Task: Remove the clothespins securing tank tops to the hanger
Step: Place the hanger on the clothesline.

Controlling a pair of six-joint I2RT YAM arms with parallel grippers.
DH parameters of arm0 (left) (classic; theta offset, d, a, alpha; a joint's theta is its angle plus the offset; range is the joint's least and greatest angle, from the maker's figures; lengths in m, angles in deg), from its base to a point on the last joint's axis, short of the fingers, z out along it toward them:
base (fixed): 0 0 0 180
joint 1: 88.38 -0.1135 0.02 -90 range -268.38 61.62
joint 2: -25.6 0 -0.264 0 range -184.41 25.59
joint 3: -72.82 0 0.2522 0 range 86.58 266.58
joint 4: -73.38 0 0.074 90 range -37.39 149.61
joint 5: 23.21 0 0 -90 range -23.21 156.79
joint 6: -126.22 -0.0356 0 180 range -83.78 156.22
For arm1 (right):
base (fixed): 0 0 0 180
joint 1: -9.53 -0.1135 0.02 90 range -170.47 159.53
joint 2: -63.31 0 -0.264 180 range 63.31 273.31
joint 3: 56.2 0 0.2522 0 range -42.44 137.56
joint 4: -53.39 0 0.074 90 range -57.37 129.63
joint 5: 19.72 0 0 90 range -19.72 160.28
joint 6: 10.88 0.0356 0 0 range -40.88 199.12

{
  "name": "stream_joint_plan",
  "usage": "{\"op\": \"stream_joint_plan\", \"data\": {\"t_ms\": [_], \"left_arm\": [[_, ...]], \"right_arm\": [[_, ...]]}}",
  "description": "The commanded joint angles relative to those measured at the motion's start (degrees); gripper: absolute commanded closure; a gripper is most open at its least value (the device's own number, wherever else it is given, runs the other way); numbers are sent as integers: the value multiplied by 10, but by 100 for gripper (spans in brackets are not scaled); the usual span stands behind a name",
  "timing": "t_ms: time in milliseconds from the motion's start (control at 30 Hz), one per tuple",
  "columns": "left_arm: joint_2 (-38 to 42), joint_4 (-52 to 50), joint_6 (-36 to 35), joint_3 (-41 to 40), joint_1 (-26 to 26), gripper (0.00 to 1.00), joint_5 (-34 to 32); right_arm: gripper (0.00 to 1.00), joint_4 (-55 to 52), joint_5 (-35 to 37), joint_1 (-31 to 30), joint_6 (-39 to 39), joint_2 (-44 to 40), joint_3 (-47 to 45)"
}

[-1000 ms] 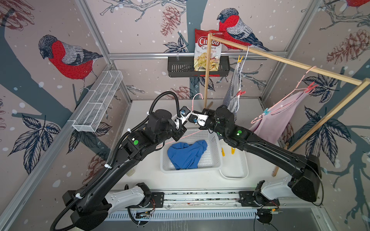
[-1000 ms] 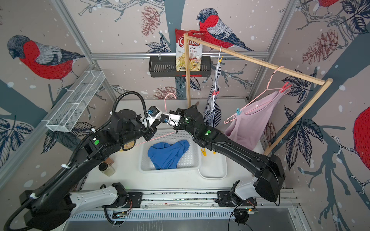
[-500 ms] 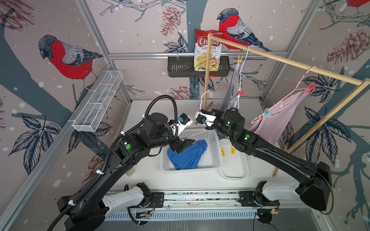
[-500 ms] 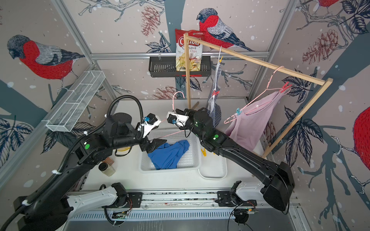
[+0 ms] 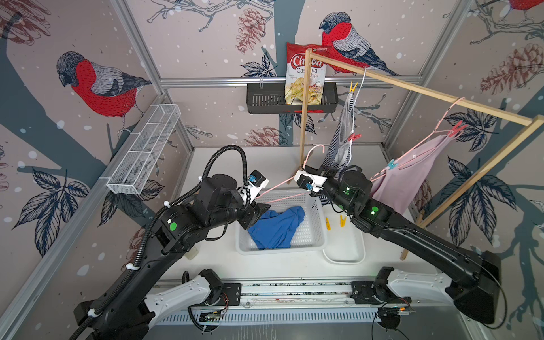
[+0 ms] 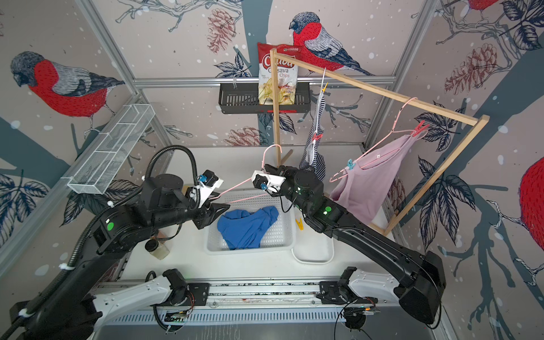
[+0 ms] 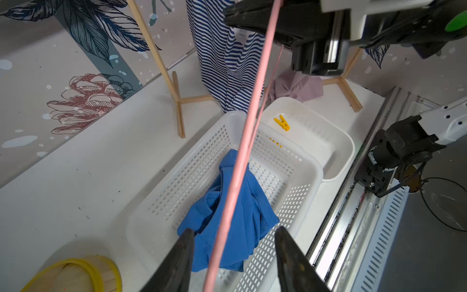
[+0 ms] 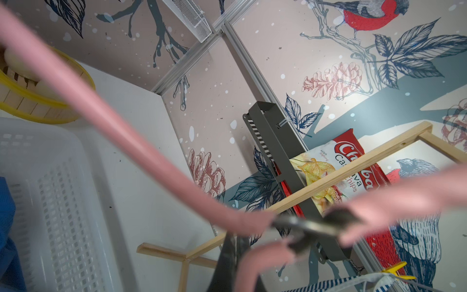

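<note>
An empty pink hanger (image 5: 279,188) is held at its neck by my right gripper (image 5: 312,171), which is shut on it; its wire crosses the right wrist view (image 8: 126,126). My left gripper (image 7: 234,228) is open over the basket's left end, the hanger's bar passing between its fingers without touching. The blue tank top (image 5: 276,228) lies crumpled in the white basket (image 5: 279,251). On the rail hang the striped tank top (image 5: 341,141), with a yellow clothespin (image 5: 353,87) and a red one (image 5: 354,137), and the mauve top (image 5: 409,176), with a teal pin (image 5: 391,164) and a red pin (image 5: 457,128).
Two yellow clothespins (image 5: 328,223) lie in a white tray (image 5: 344,256) right of the basket. The wooden rack (image 5: 303,117) stands at the back right. A chips bag (image 5: 306,76) sits in a black wall basket. A jar (image 6: 157,248) stands left of the basket.
My left gripper has drawn back from the right gripper, down toward the basket's left end, and opened. The right gripper has shifted slightly right, still holding the hanger.
</note>
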Motion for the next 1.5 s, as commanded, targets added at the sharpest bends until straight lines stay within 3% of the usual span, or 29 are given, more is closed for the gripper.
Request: {"op": "stream_joint_plan", "data": {"t_ms": [0,67,100,167,267,367,467,500,533,633,767,800,1000,1267,1467], "left_arm": [[-1,-34,19,-2,0,73,-19],[-4,-39,19,-2,0,95,-21],[-3,-38,19,-1,0,100,-20],[0,-30,20,-2,0,100,-11],[12,-12,25,1,0,100,6],[36,15,33,4,0,100,18],[58,39,37,5,0,100,23],[63,42,36,6,0,96,22],[66,44,36,8,0,86,20],[65,50,36,11,0,39,-6],[53,57,30,13,0,5,-24],[51,60,30,13,0,2,-33],[42,75,9,21,0,3,-75],[46,70,-34,22,0,4,-16],[17,-15,-64,23,0,5,34]], "right_arm": [[100,15,24,3,7,-11,-6],[100,15,28,2,8,-12,-7],[100,18,29,3,9,-11,-8],[95,20,24,3,13,-9,-7],[76,23,16,3,21,-4,-2],[79,23,8,3,25,3,5],[96,24,-3,1,25,4,9],[100,24,-9,2,25,4,9],[100,23,-13,0,25,4,9],[100,18,-21,-7,25,2,9],[100,5,-28,-15,22,-4,6],[100,0,-31,-16,23,-7,6],[100,-26,-25,-21,17,-19,-1],[100,-26,10,-25,9,-51,-62],[100,-37,19,-34,29,-82,-80]]}}
